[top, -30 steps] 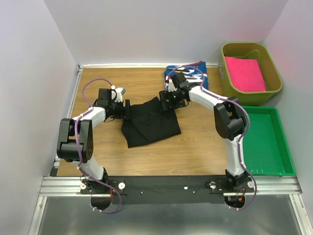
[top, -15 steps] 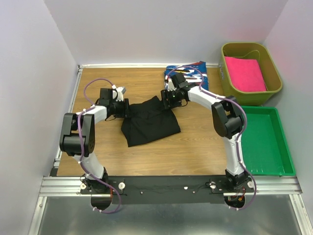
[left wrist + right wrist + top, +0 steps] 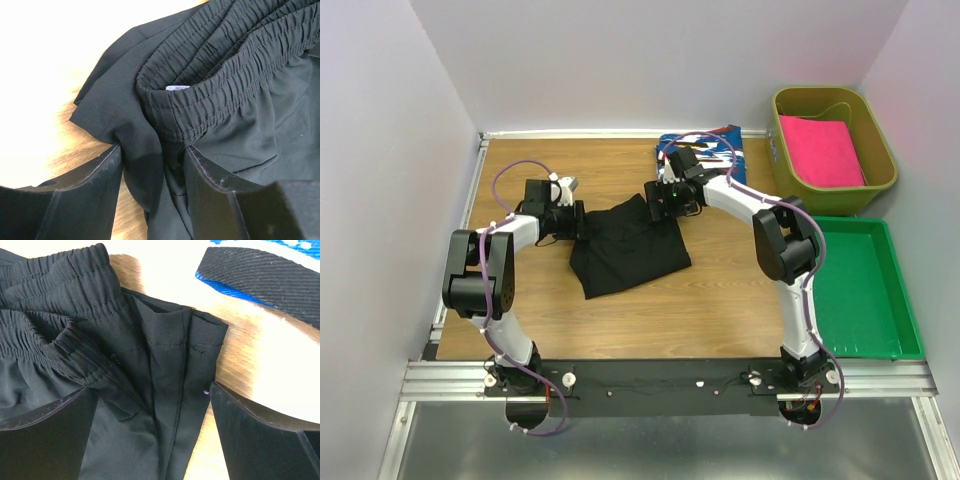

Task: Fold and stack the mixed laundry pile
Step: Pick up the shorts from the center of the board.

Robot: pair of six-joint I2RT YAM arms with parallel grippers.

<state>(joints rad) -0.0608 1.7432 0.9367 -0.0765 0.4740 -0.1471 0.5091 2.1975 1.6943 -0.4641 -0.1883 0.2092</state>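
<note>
The plain black garment point(image 3: 625, 245) lies crumpled in the middle of the wooden table. Its elastic waistband shows in the left wrist view point(image 3: 220, 85) and its seamed corner in the right wrist view point(image 3: 170, 355). My left gripper point(image 3: 575, 222) is at the garment's left edge, part open, jaws astride a bunched fold point(image 3: 153, 150). My right gripper point(image 3: 660, 205) is at the garment's far right corner, wide open around it point(image 3: 152, 387). The blue blotched cloth point(image 3: 705, 145) lies folded at the back, partly hidden by the right arm, and its edge shows in the right wrist view point(image 3: 260, 270).
An olive bin point(image 3: 880, 182) at the back right holds a bright pink folded cloth point(image 3: 820, 150). A green tray point(image 3: 865, 300) lies along the right side of the table. White walls close in the left, back and right.
The left arm's elbow has swung in a little and the left gripper has pushed slightly into the garment's edge. The right gripper has edged left. The garment's near edge has shifted slightly.
</note>
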